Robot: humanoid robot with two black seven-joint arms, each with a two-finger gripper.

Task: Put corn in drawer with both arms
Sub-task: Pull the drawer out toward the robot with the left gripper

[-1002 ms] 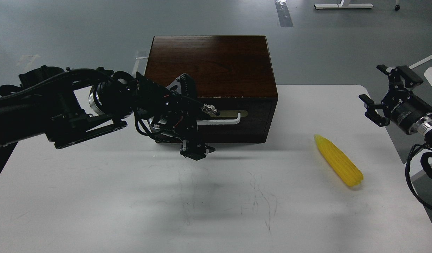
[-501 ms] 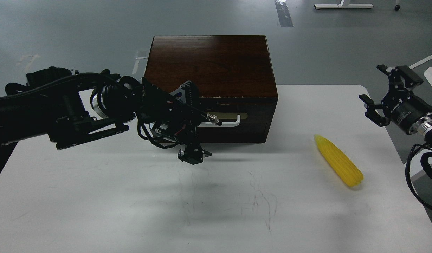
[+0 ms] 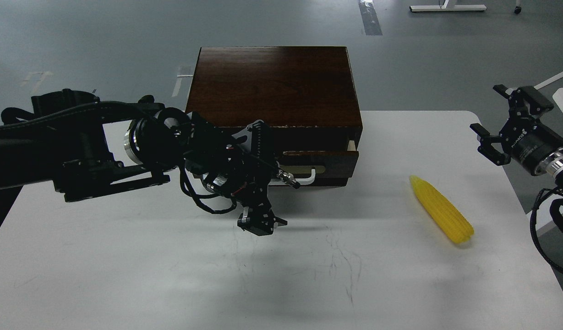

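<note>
The yellow corn [image 3: 441, 211] lies on the white table [image 3: 125, 275] at the right, pointed end toward the cabinet. The dark brown cabinet [image 3: 272, 82] stands at the back middle. Its drawer [image 3: 322, 159] is pulled out a little, and a strip of pale inner side [image 3: 352, 145] shows at its right. My left gripper [image 3: 265, 183] covers the left end of the white handle [image 3: 308, 176] and is open. My right gripper [image 3: 503, 121] is open and empty, raised above the table's right edge, beyond the corn.
The table's right edge runs just under my right arm. Black cables hang from both wrists. Grey floor lies behind the cabinet.
My left gripper has moved toward me with the handle. The drawer went from closed to slightly open. The corn and right gripper have stayed nearly still.
</note>
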